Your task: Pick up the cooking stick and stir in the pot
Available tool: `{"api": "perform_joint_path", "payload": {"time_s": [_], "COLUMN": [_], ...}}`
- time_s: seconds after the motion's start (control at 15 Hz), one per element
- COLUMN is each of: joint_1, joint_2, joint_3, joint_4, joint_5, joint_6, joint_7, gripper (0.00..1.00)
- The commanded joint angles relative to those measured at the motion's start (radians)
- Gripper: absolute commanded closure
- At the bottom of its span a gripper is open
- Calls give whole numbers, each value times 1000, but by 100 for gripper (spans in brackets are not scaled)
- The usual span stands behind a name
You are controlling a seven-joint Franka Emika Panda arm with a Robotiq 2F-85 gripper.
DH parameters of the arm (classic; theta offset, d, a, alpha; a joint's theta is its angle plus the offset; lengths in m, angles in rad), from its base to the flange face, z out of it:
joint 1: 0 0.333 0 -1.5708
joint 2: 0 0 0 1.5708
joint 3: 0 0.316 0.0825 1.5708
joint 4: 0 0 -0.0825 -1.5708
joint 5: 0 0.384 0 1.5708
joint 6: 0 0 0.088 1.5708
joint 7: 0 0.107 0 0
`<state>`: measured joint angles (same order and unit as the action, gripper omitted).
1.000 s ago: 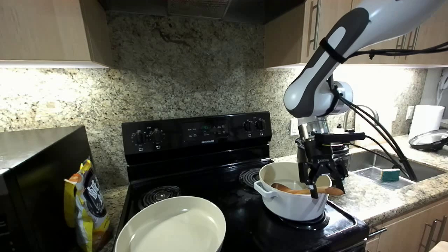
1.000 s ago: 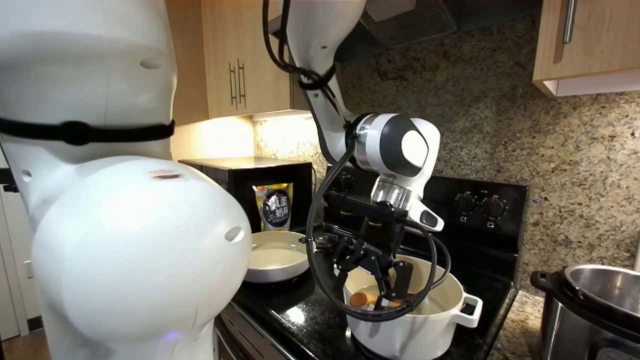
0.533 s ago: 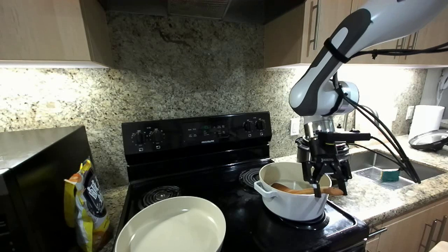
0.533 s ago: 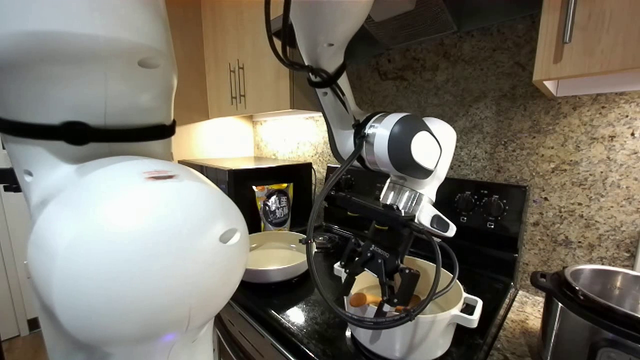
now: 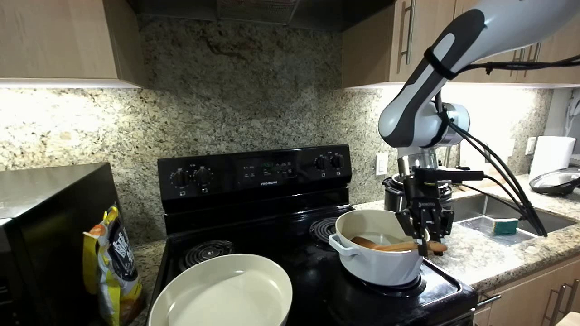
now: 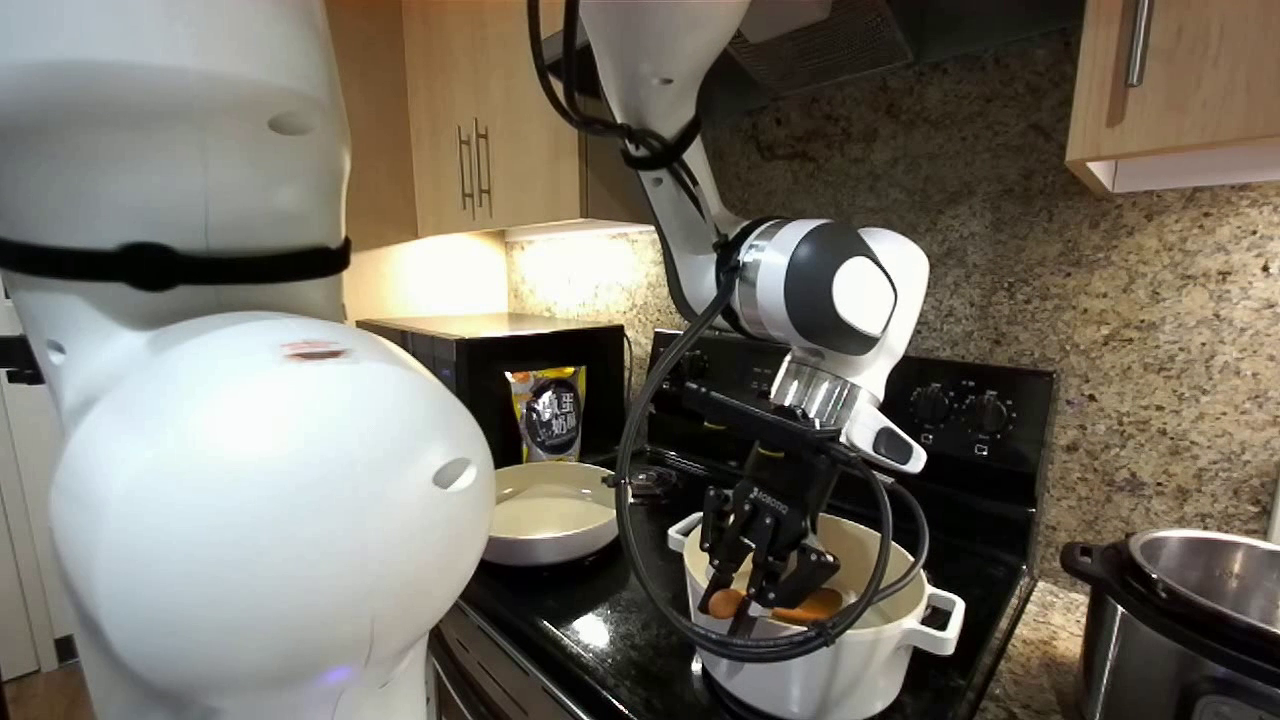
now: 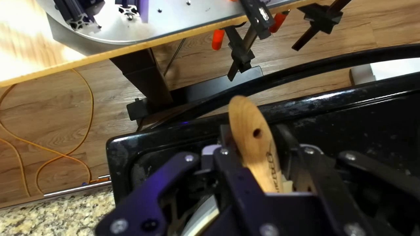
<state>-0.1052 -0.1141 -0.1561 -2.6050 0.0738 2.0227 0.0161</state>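
The cooking stick (image 5: 396,247) rests across the rim of the white pot (image 5: 380,267), its dark end inside and its handle sticking out over the rim. Around that handle stands my gripper (image 5: 430,248), pointing down with its jaws drawn close. In the wrist view, the stick's handle (image 7: 249,119), with a hole near its end, runs between the fingers. The left finger (image 7: 226,137) is against it or very near, while a narrow dark gap shows before the right finger (image 7: 284,137). A piece of pot rim (image 7: 201,214) shows at lower left. Contact on both sides is not visible.
A large pale pan (image 5: 222,290) sits on the black stove (image 5: 312,290). A steel pot with black handles (image 6: 1180,630) stands at the side. A snack bag (image 5: 115,271) leans by the microwave. The arm's cable loop (image 6: 640,560) hangs in front of the pot.
The jaws have narrowed from wide apart to close around the handle. The gripper has shifted slightly, to the right in both exterior views. The stick's handle end has turned a little.
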Motion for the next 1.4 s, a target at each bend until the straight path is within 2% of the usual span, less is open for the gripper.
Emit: {"api": "perform_joint_path", "payload": {"time_s": [0.0,0.2,0.8,1.13,1.33], "joint_1": [-11,-9,-14,-9,9], "joint_2": [-27,-30,-144,-110,5], "joint_3": [7,11,25,19,13], "joint_4": [-15,-16,-66,15,126], "joint_5": [16,13,-16,-18,21], "joint_6": [-4,-8,-26,-104,-158], "joint_7": [0,8,58,6,-79], "gripper": [92,89,90,90,90]}}
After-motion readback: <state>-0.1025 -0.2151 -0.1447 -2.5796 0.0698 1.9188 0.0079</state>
